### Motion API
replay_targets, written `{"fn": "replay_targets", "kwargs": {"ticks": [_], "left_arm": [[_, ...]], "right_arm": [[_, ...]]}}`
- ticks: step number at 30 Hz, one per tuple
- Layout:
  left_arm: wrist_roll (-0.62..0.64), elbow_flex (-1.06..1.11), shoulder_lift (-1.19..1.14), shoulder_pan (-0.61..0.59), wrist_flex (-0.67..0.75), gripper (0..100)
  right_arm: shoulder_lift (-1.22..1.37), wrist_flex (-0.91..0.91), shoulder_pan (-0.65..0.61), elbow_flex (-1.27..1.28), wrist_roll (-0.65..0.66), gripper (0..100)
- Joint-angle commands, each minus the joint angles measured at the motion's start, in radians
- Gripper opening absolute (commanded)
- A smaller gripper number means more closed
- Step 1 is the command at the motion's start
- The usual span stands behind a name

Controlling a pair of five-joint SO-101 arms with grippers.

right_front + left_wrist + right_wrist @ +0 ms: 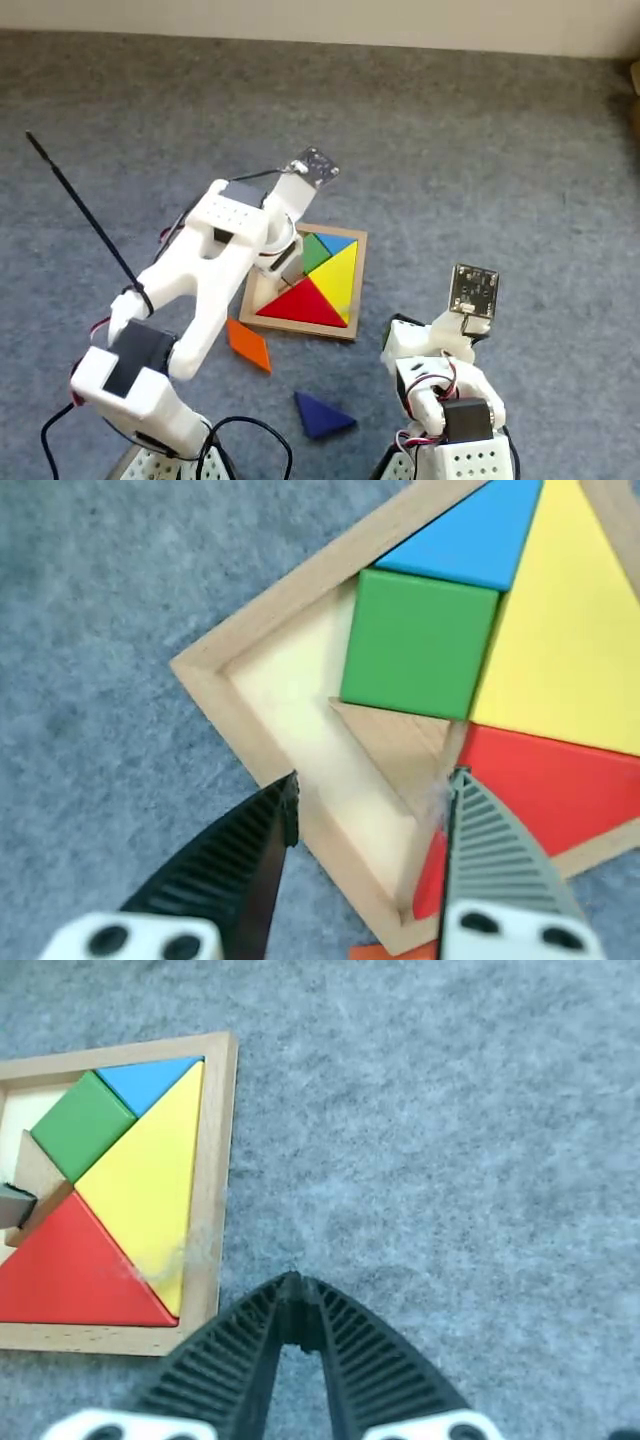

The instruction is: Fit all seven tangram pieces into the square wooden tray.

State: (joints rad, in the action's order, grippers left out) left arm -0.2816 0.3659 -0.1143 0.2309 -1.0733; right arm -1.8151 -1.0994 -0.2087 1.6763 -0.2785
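over the tray (270, 620), left gripper (375, 780) hangs open, empty — right gripper (293, 1295) is shut, empty. lift straight up, sparing the tan triangle (400, 745).

High view: my left arm (215, 260) covers the left side of the tray (360, 285); I can't read what's under it. Left wrist view: orange piece (390, 952) just off the tray's corner, only a sliver, cut by the frame edge.

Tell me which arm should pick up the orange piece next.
Left. The left tool hangs open over the tray, and the orange piece lies on the carpet just beside that arm. The right tool is shut, over carpet on the tray's right side.
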Motion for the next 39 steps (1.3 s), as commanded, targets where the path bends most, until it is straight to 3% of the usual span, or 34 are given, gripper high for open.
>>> {"fn": "replay_targets", "kwargs": {"ticks": [1,9,14,25,29,36,39], "left_arm": [[0.009,-0.001,0.097,-0.031,0.005,24],[0.061,0.182,0.338,-0.033,0.002,24],[0.144,0.245,0.435,-0.028,-0.149,24],[0.471,0.446,0.449,-0.035,-0.187,24],[0.502,0.533,0.449,-0.036,-0.129,24],[0.502,0.697,0.447,-0.036,0.137,24],[0.503,0.704,0.449,-0.058,0.149,24]], "right_arm": [[-0.008,-0.01,0.015,0.137,0.011,0.5],[-0.008,-0.01,0.015,0.137,0.011,0.5],[-0.008,-0.01,0.015,0.137,0.011,0.5],[-0.008,-0.01,0.015,0.137,0.011,0.5],[-0.008,-0.01,0.015,0.137,0.011,0.5],[-0.007,-0.01,0.015,0.137,0.011,0.5],[-0.007,-0.01,0.015,0.137,0.011,0.5]]}}
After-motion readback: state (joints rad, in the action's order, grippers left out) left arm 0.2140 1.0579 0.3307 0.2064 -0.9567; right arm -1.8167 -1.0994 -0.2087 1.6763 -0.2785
